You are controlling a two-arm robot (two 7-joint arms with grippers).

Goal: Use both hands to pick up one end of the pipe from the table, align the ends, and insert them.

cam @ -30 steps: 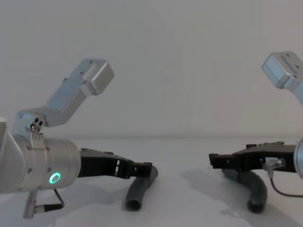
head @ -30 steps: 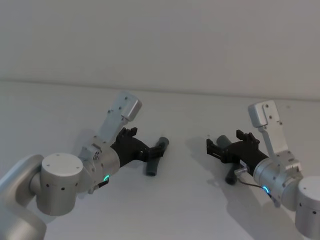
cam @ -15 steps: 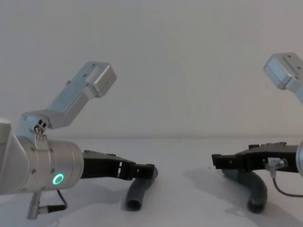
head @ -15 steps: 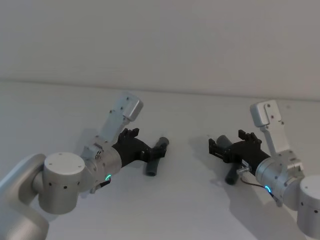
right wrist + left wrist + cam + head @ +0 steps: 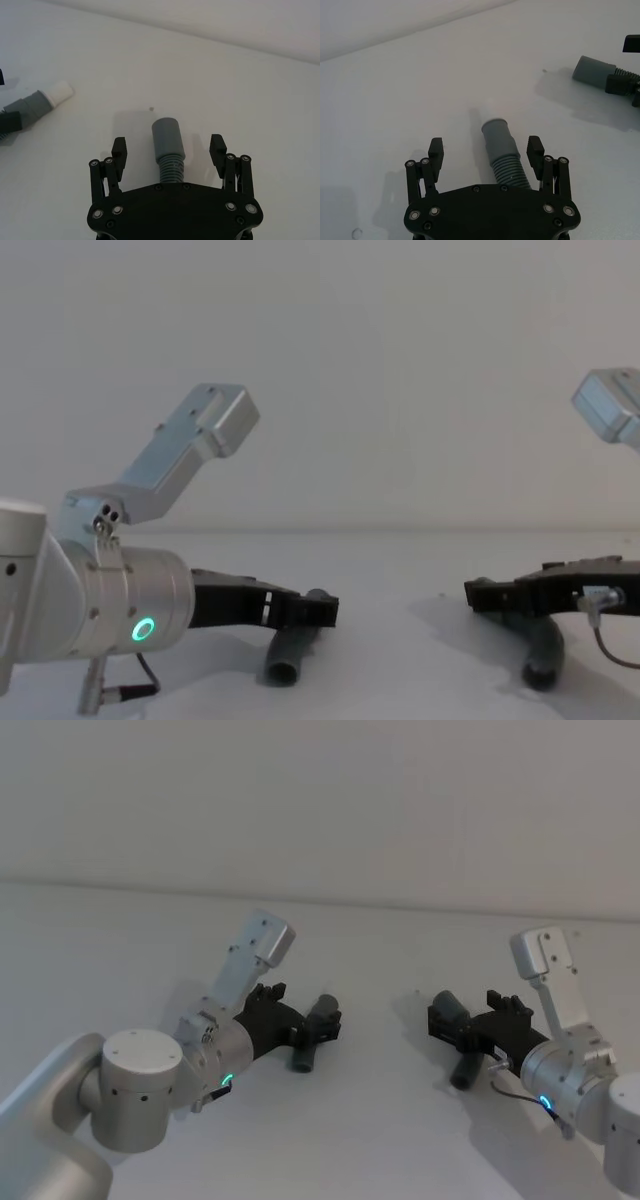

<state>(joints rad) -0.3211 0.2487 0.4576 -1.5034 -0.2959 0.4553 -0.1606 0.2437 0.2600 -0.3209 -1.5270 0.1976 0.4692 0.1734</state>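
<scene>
Low over the plain white matte table [image 5: 380, 1140], the left black jointed-finger gripper [image 5: 485, 147] and the right black jointed-finger gripper [image 5: 168, 145] each stand spread wide, holding nothing. Each straddles a bent dark grey ribbed plastic pipe piece lying on the table: the white-tipped piece [image 5: 502, 150] at left, the grey-socket piece [image 5: 167, 136] at right, well apart. We judge the fingers flank the ribs so the collar ends stay free for mating. We count two grippers and two pieces.

A plain pale grey wall [image 5: 320, 800] spans the head view's upper part. A tiny dark speck [image 5: 417, 989] sits below, right of centre.
</scene>
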